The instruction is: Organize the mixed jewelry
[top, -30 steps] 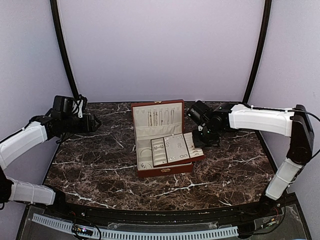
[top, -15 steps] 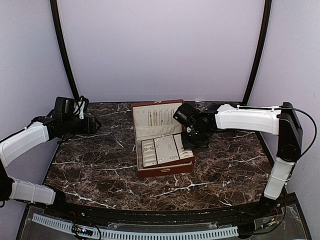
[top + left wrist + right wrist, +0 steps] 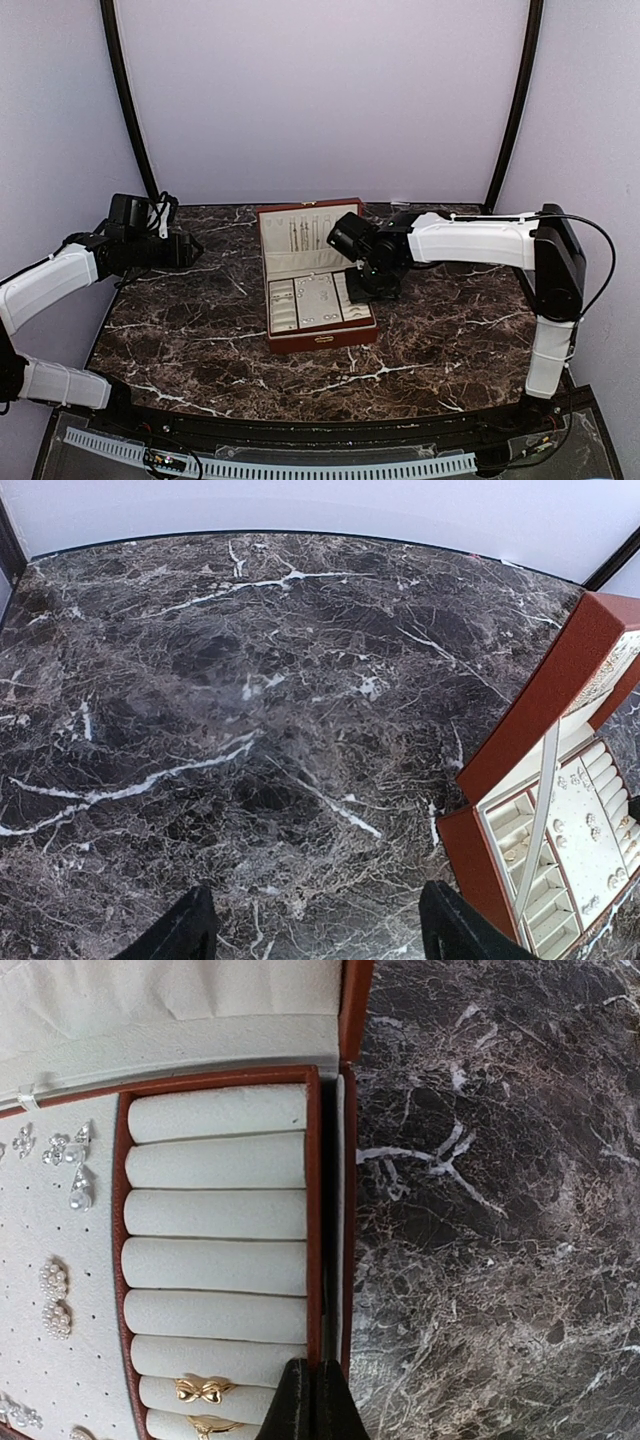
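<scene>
Jaws status: left jaws spread wide over marble surface [image 3: 200,730], apart from wooden box [image 3: 540,700]; right jaws pressed together, tips at box's right rim. Inside box, mixed jewelry [image 3: 62,1150] lies on cream tray [image 3: 215,1210]: silvery pieces on perforated pad [image 3: 95,1260], gold rings [image 3: 205,1390] between rolls.

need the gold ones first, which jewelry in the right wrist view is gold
The two rings wedged between the lowest ring rolls, beside the right claw. The earrings on the perforated pad are silvery or pearl-white.
</scene>
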Robot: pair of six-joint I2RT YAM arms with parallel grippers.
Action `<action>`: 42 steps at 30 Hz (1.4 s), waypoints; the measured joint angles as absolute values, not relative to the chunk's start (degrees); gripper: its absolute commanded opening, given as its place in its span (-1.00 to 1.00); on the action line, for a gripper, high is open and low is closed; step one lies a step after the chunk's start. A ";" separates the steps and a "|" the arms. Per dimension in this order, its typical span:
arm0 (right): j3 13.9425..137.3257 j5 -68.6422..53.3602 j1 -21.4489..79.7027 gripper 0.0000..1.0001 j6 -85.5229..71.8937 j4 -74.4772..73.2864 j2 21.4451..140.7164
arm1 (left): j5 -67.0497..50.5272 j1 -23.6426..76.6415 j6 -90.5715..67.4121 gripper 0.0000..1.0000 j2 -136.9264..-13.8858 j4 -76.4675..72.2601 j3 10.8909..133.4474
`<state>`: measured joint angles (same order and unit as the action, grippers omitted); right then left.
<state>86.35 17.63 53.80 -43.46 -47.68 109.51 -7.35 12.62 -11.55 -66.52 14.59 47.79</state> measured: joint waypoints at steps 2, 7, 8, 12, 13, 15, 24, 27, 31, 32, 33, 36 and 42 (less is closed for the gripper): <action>86.35 17.69 53.82 -1.00 -43.64 -47.64 109.51 | -7.44 12.62 -11.55 0.45 -66.48 14.59 47.79; 86.35 17.87 53.84 -0.75 -43.81 -47.64 109.51 | -7.53 12.62 -11.55 0.45 -66.26 14.57 47.77; 86.35 17.89 53.87 -0.59 -43.88 -47.64 109.51 | -7.51 12.62 -11.55 0.45 -66.22 14.57 47.77; 86.37 18.28 54.00 -0.19 -43.88 -46.15 109.47 | -7.60 12.62 -11.55 0.46 -65.95 14.50 47.57; 86.37 18.48 54.11 -0.13 -43.92 -45.93 109.38 | -7.73 12.62 -11.53 0.47 -65.84 14.46 47.48; 86.37 19.25 54.28 -0.01 -44.07 -45.82 108.99 | -8.08 12.62 -11.29 0.52 -65.58 14.20 47.29; 81.60 20.53 53.87 0.96 -41.08 -43.05 97.23 | -14.13 12.62 -10.70 0.90 -62.48 9.56 44.47; 79.18 18.61 52.27 0.97 -37.80 -40.45 92.07 | -19.99 12.62 -12.29 0.91 -63.37 6.28 44.34; 78.17 13.93 47.20 0.97 -32.80 -35.66 89.34 | -27.88 12.64 -15.94 0.92 -67.92 0.86 46.72; 78.13 12.40 45.65 0.97 -31.40 -34.33 89.25 | -29.69 12.64 -17.21 0.92 -69.06 -1.85 47.07; 78.13 10.81 44.16 0.97 -30.04 -33.08 89.25 | -30.81 12.64 -18.06 0.92 -69.78 -3.42 47.31; 78.13 5.58 40.12 0.97 -26.44 -30.46 89.36 | -34.61 12.64 -20.56 0.92 -72.97 -8.47 49.69; 80.84 -7.70 32.60 0.97 -21.15 -25.32 92.09 | -41.19 13.28 -22.57 0.91 -83.90 -13.21 60.42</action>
<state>80.84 -7.70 32.60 -21.15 -25.32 92.09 -41.19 13.28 -22.57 -83.90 -13.21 60.42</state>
